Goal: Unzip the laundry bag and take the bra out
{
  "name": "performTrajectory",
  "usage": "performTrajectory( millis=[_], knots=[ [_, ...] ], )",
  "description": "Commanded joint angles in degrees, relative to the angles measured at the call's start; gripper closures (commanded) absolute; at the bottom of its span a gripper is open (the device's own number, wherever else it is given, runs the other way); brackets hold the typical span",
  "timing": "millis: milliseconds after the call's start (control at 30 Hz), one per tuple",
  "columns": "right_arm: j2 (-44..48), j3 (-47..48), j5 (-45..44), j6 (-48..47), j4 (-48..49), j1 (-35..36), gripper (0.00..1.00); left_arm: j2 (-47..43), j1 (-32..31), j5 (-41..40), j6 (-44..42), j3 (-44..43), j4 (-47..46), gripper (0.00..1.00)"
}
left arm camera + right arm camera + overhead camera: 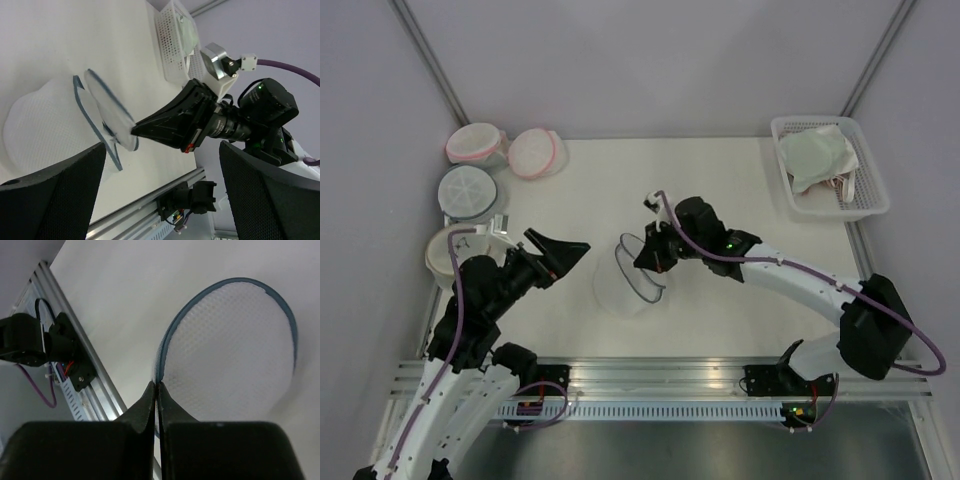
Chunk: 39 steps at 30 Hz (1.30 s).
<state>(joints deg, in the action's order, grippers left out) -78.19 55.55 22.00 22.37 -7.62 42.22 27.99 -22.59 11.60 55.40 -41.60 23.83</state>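
Right claw (pixel 642 262) is pinched tight on the dark zip rim of the laundry bag (pixel 628 292), holding its flap upright at mid-frame on the bench (pixel 720 190). Left claw (pixel 568 262) gapes wide, empty, just left of it. I see the bra (pixel 815 152) in the basket (pixel 876 196), upper right.

White mesh laundry bag (pixel 616 287) sits mid-counter (pixel 740 310), unzipped, its grey-blue-rimmed lid flap tilted up with the rim pinched between the closed tips of the right claw (pixel 156 385); pale mint-green bra (pixel 815 152) lies crumpled in the white basket (pixel 876 192), far right corner.
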Motion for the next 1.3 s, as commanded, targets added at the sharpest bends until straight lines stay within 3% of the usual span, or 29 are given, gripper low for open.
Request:
performTrajectory(
  millis=[0, 33, 133, 167, 233, 267, 333, 367, 567, 800, 867, 933, 1133, 1267],
  knots=[
    [-7.04, 6.40, 1.21, -4.53, -1.35, 8.29, 0.99, -4.16, 0.09, -3.42, 3.31, 1.88, 6.75, 0.03],
    [-8.71, 7.63, 0.94, -4.70, -1.43, 9.89, 0.98, -5.56, 0.09, -3.33, 3.58, 2.23, 7.27, 0.02],
    [-14.69, 12.46, 1.20, -5.84, -3.79, 15.60, 0.81, -7.32, 0.09, -2.81, 3.84, 2.93, 9.38, 0.02],
    [-17.32, 14.57, 1.20, -5.93, -4.50, 16.83, 0.66, -7.68, 0.09, -2.72, 3.84, 3.19, 9.91, 0.02],
    [-19.01, 15.38, 2.77, -5.94, -4.25, 19.73, 0.52, -8.30, 0.09, -2.63, 3.84, 3.37, 10.27, 0.02],
    [-19.27, 15.12, 2.35, -5.15, -3.81, 20.36, 0.34, -9.00, 0.09, -2.72, 3.84, 3.37, 10.53, 0.02],
    [-17.36, 14.15, 1.21, -4.18, -1.98, 21.15, 0.18, -9.44, 0.09, -2.98, 3.84, 3.11, 10.88, 0.02],
    [-16.39, 12.84, -0.97, -3.83, -1.53, 21.15, 0.02, -10.05, 0.09, -2.98, 3.75, 3.02, 11.06, 0.02],
    [-9.27, 11.16, -9.50, -3.21, -3.63, 21.24, 0.02, -12.25, 0.09, -3.86, 4.19, 1.70, 11.50, 0.02],
    [-8.64, 12.83, -34.70, 3.02, -14.52, 21.15, 0.02, -14.89, 0.09, -4.65, 4.10, 2.40, 11.93, 0.02],
    [-9.87, 14.23, -38.51, 8.46, -18.74, 21.15, 0.02, -16.99, 0.09, -5.70, 4.46, 3.37, 12.02, 0.02],
    [-10.49, 13.54, -39.93, 13.46, -19.02, 21.24, 0.02, -19.71, 0.09, -6.49, 4.72, 4.33, 12.02, 0.02],
    [-11.28, 10.81, -37.04, 16.56, -10.23, 24.75, 0.02, -25.08, 0.09, -8.70, 4.55, 5.13, 12.02, 0.01],
    [-11.02, 10.02, -39.91, 18.23, -8.64, 25.54, 0.02, -25.35, 0.09, -6.68, 3.84, 5.83, 12.02, 0.00]
  ],
)
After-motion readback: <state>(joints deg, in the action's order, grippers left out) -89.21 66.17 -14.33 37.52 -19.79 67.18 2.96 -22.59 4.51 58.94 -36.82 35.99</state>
